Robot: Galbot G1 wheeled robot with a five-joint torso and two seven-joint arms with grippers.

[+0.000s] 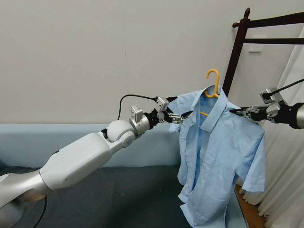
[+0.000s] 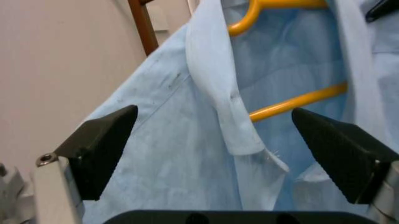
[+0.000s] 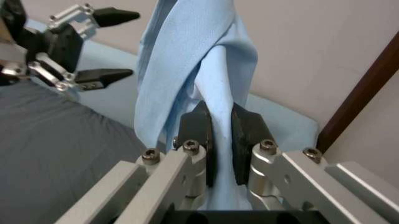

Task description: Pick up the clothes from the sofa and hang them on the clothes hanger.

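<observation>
Item: sofa (image 1: pixel 95 190), grey seat with pale blue back, lower left, nothing of the task's lying on the part in view. Item: left gripper (image 1: pixel 176 117), reached out from the left to the near shoulder of the shirt; jaws wide apart and gripping nothing, the collar and shoulder cloth lying just ahead between them, apparently placed to steady or take that side. Item: light blue shirt (image 1: pixel 216 156), hanging in the air at the sofa's right end, buttoned open, draped on a yellow hanger (image 1: pixel 214 78) whose hook stands free beside the post of the wooden clothes stand (image 1: pixel 237 47), not yet over a rail. Item: right gripper (image 1: pixel 237 112), coming in from the right at the far shoulder; fingers pinched tight on a fold of shirt cloth, seemingly bearing the garment's weight. Item: curtain (image 1: pixel 285 180), far right.
</observation>
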